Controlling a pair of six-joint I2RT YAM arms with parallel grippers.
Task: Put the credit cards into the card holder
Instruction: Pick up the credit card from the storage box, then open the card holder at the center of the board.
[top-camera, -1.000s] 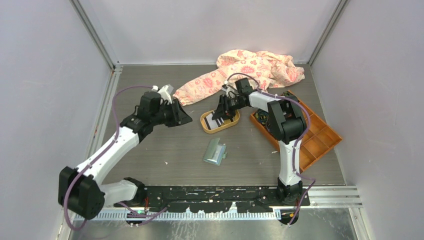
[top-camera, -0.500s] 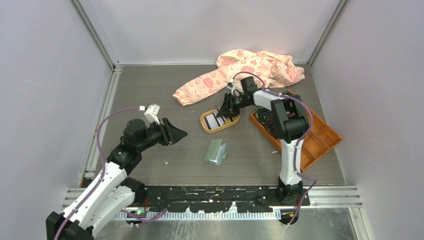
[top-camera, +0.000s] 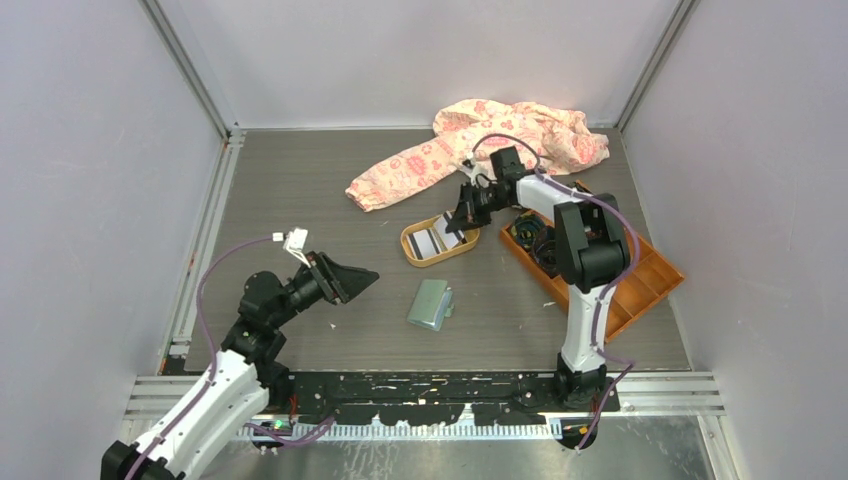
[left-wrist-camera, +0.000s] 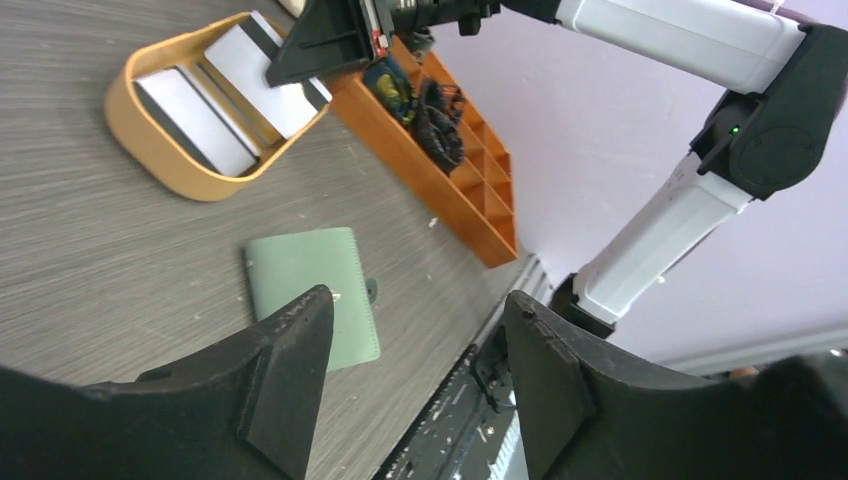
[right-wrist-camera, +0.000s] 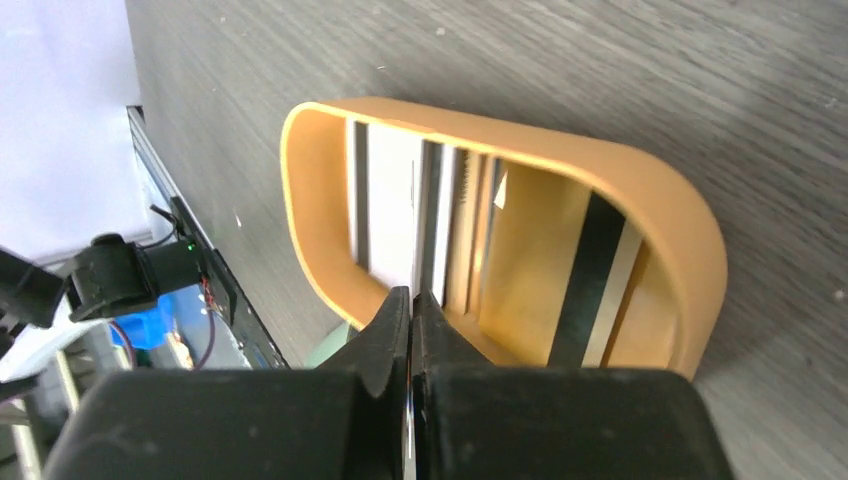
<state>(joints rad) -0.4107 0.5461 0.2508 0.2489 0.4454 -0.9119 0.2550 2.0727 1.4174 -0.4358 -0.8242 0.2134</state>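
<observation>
– What does the overhead camera give that the wrist ones don't?

– The layout. The wallet (top-camera: 430, 303) lies shut and flat on the desk (top-camera: 300, 200). It is on the near side of the oval tray (top-camera: 408, 245), apart from it and roughly between the two arms. A flowered cloth (top-camera: 480, 140) is bunched at the far edge. An orange divided box (top-camera: 640, 275) sits on the right.

– And the wrist cameras?

– Both look into the tray. The credit cards (left-wrist-camera: 195, 120) lie inside it side by side, at least two of them, pale with dark stripes. The right wrist view shows the right fingers (right-wrist-camera: 385, 340) pressed together on the near edge of a white card (right-wrist-camera: 390, 200). A thin pale sliver shows between them. From above, that grip is too small to make out.

– Anything in the box?

– Dark tangled items (left-wrist-camera: 435, 105) in its far compartments. The left wrist view shows them best.

– And the left side?

– The left fingers (left-wrist-camera: 285, 370) stand wide apart with nothing between them, held above the desk. Their camera sees the wallet just beyond the tips, its small tab at one edge.

– How do the arms sit?

– The left arm is folded low at the near-left corner, pointing toward the wallet. The right arm stretches far out, then bends back leftward. Its fingers dip into the tray's right end.
</observation>
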